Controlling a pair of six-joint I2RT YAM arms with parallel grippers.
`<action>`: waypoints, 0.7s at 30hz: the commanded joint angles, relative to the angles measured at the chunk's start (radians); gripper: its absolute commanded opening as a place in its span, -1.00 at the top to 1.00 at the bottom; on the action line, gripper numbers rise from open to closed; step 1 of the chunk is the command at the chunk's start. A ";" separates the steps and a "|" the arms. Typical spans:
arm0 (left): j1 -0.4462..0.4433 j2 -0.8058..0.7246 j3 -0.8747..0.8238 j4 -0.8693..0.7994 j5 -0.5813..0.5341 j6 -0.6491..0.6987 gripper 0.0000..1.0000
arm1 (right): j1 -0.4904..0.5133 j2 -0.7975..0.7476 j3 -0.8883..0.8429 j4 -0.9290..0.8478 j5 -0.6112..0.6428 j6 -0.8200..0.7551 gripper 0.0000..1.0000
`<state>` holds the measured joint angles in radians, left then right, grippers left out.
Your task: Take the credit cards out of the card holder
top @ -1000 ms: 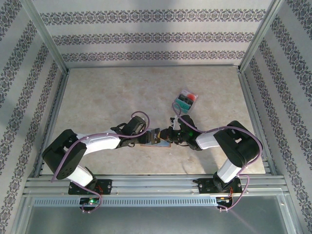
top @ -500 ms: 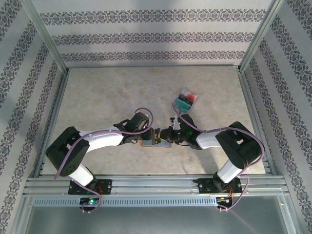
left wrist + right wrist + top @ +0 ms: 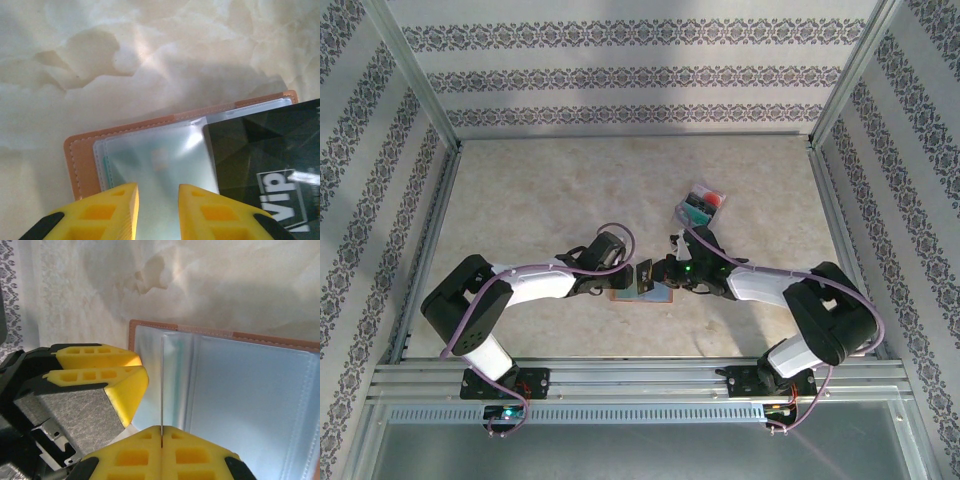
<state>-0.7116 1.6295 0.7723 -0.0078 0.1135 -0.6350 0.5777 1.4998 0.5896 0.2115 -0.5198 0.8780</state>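
Salmon-pink leather edged with stitching frames the card holder [image 3: 650, 294], which lies opened flat on the marbled bench [image 3: 520, 200], close to the near edge and about midway between the left and right edges. Both arms reach inward over it, so the two pincers meet tip to tip just above it. From the left wrist view the holder [image 3: 165, 150] shows frosted clear pockets, and a dark grey card [image 3: 265, 160] with pale "VIP" lettering covers its right half and runs past the holder's right edge. The left pincer [image 3: 158, 192] has its yellow fingers a narrow gap apart, with nothing between them but the pocket below. In the top view it [image 3: 638, 274] sits just left of the right pincer [image 3: 662, 275]. The right wrist view shows the right pincer [image 3: 161, 432] pressed together on a thin sheet [image 3: 161, 390] seen edge-on and standing upright over the holder [image 3: 240, 385] — whether that sheet is a card or a clear leaf I cannot tell. The left pincer [image 3: 142, 367] is just beside it. A small heap of credit cards [image 3: 703, 205], teal and red, lies apart from the holder, further toward the far edge and right of centre.
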 commanded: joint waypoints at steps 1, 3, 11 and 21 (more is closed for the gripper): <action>0.018 0.013 -0.021 0.027 0.006 -0.018 0.43 | -0.008 -0.036 0.039 -0.135 0.046 -0.072 0.87; 0.021 0.012 -0.023 0.028 0.008 -0.014 0.43 | -0.009 -0.054 0.064 -0.202 0.070 -0.106 0.88; 0.024 -0.004 -0.018 0.021 0.012 -0.002 0.37 | -0.033 -0.143 0.221 -0.535 0.217 -0.321 0.91; 0.026 -0.108 -0.002 -0.041 -0.051 0.039 -0.44 | -0.117 -0.104 0.481 -0.820 0.394 -0.629 0.99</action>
<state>-0.6979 1.5673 0.7650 -0.0021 0.1032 -0.6163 0.4839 1.3743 1.0023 -0.4847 -0.2085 0.3923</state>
